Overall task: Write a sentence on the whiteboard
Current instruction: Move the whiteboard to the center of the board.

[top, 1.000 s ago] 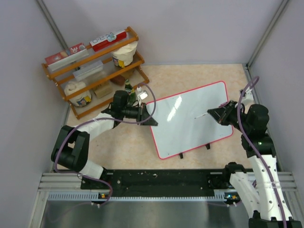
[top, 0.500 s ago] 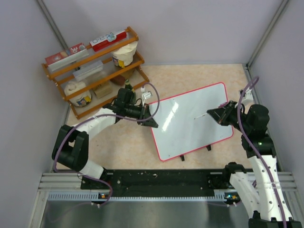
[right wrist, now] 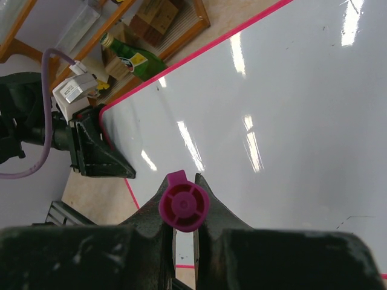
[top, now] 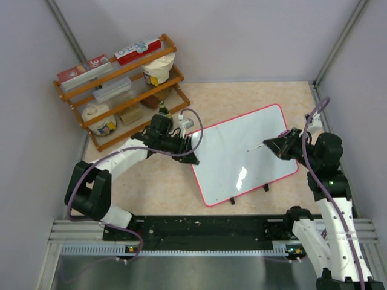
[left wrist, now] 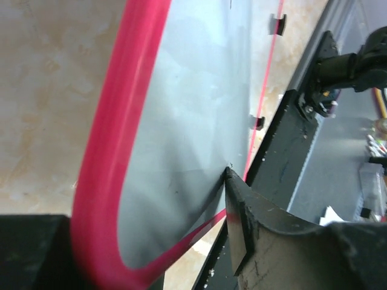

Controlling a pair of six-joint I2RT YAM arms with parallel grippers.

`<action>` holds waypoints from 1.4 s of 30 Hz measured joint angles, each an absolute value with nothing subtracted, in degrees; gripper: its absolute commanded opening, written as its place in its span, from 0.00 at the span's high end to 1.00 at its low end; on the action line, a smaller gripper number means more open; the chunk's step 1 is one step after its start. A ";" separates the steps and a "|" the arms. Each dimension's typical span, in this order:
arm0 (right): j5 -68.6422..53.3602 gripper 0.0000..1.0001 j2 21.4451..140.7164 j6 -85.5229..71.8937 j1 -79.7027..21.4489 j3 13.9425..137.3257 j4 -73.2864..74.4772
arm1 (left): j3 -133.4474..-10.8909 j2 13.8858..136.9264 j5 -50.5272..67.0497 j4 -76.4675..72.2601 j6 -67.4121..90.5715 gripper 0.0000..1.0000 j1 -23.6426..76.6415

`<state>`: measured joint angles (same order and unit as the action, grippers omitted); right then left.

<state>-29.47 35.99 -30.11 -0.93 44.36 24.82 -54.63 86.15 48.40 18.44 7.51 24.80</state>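
L gripper opening at left edge of whiteboard, which sits btwn both grippers; R gripper pinches magenta marker, tip at board's right side, contact unclear.

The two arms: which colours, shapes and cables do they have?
Both the left arm and the right arm have white links and rounded black joints. A loose purple cable runs along each. The left end effector and the right end effector are black, with wedge-shaped fingers.
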 measured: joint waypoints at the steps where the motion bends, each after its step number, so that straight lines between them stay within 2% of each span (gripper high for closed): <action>1: -29.50 1.00 35.94 -30.11 -0.93 44.36 24.84 | -54.57 85.82 47.53 18.57 7.44 0.50 24.91; 7: -29.63 1.00 35.31 -30.26 -0.93 44.36 24.82 | -52.84 81.65 39.94 19.40 7.35 0.35 25.23; 15: -30.17 1.00 35.24 -30.65 -0.93 44.36 24.82 | -48.47 69.17 30.44 19.27 9.28 0.25 25.23; 21: -31.79 1.00 35.68 -30.70 -0.93 44.36 24.23 | -45.25 59.35 22.85 20.43 13.04 0.23 25.23; 28: -33.26 1.00 35.94 -29.98 -0.93 44.21 25.58 | -45.23 51.81 22.55 23.35 17.91 0.22 25.23; 37: -33.04 1.00 19.14 -30.02 -0.93 34.37 27.73 | -36.12 36.14 21.71 25.08 20.49 0.19 25.23; 42: -36.56 1.00 18.24 -29.21 -0.93 33.76 29.21 | -29.95 31.73 22.65 24.47 25.12 0.19 25.23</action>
<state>-36.56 18.24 -29.21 -0.93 33.76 29.21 -29.95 31.73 22.65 24.47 25.12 25.23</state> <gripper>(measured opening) 0.071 0.810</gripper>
